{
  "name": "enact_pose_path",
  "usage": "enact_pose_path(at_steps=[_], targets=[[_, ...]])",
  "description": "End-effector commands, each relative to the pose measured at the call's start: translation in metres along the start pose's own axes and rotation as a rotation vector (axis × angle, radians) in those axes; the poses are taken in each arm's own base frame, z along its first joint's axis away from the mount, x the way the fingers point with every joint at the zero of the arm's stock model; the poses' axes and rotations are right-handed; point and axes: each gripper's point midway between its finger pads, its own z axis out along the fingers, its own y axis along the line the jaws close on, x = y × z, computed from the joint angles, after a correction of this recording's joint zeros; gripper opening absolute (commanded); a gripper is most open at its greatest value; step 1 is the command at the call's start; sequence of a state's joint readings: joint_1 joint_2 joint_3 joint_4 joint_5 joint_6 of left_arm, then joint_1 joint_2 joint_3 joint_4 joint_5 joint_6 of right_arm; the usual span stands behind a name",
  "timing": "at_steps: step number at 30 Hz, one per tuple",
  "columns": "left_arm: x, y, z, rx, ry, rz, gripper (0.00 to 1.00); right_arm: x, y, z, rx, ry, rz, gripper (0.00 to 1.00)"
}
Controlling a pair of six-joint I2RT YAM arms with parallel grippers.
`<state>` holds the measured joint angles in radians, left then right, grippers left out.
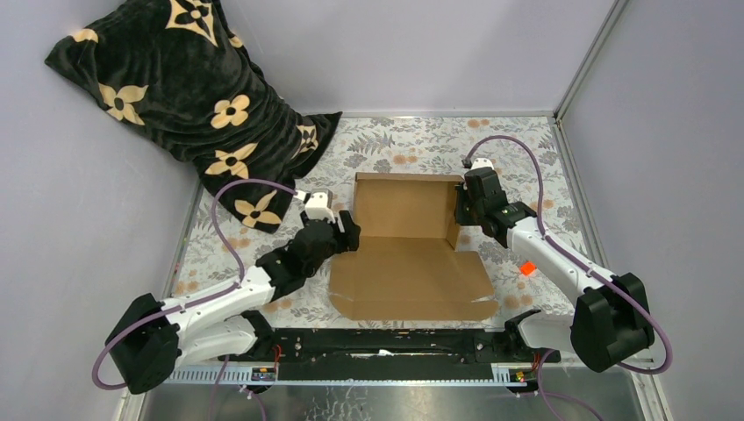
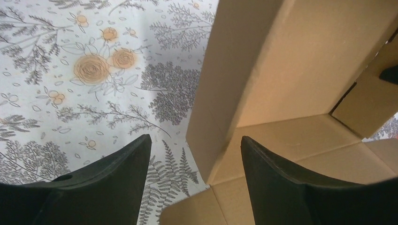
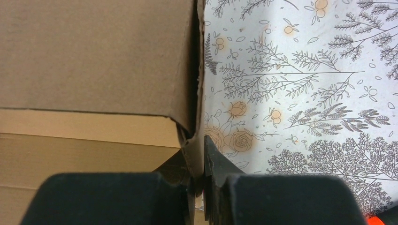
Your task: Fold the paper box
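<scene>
Pinching paper box [image 3: 94, 56], right hand [image 3: 197, 159], wrist view

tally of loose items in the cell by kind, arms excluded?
paper box: 1
black flower-print pillow: 1
small orange object: 1
Total: 3
</scene>
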<state>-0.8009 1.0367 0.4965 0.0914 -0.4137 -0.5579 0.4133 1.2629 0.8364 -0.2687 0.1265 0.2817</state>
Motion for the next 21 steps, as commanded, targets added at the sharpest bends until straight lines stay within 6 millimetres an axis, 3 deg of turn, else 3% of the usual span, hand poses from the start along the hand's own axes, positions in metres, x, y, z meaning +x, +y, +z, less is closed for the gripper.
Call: enact_pose_path(at_steps=[1,10,17,21], targets=[[0.015,0.004,0.002,-0.059,0.008,-0.013,0.76,-0.029,0.008,-0.003,-0.008,-0.106,0.042,0.00],[0.034,0.006,0.018,-0.195,0.033,0.039,0.73,-0.037,0.016,-0.004,-0.015,-0.120,0.036,0.00],[0.035,0.009,0.023,-0.266,0.006,0.058,0.72,-0.034,0.014,-0.008,-0.015,-0.124,0.024,0.00],[0.038,0.012,0.025,-0.289,0.001,0.070,0.64,-0.033,0.014,-0.010,-0.020,-0.126,0.022,0.00]])
